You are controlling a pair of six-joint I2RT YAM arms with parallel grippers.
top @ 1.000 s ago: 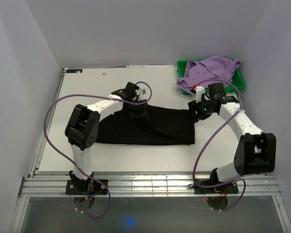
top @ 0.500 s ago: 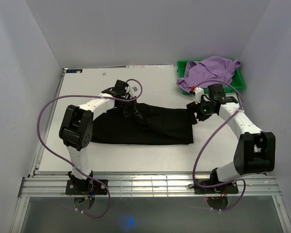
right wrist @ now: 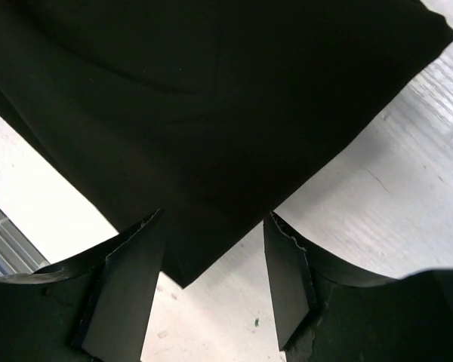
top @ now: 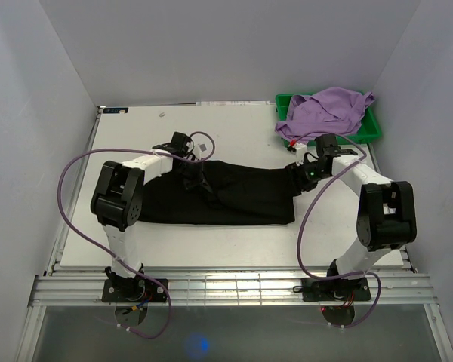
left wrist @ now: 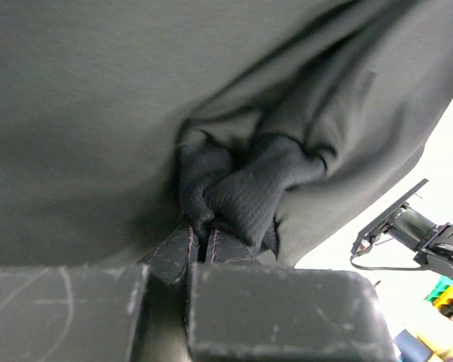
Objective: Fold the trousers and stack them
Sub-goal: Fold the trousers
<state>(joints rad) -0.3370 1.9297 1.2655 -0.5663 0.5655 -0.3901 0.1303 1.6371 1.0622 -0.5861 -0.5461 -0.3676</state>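
The trousers [top: 234, 197] lie folded into a long black band across the middle of the table [top: 136, 136], running left to right, their upper edge puckered toward the left. The left pincer [top: 192, 175] is on that pucker; in its wrist view it [left wrist: 200, 253] is clenched tight on a bunched ridge of the black cloth [left wrist: 245, 188], with folds radiating from the grip. The right pincer [top: 300, 175] sits at the band's far right end. In its own view its fingers [right wrist: 128, 290] stand apart, released, with a corner of the trousers [right wrist: 211, 113] lying flat on the table between them, not pinched. Behind the right arm, at the table's far right corner, a green bin [top: 374, 127] holds a crumpled purple garment [top: 325, 109]. Plain pale walls [top: 226, 53] enclose the table on three sides.
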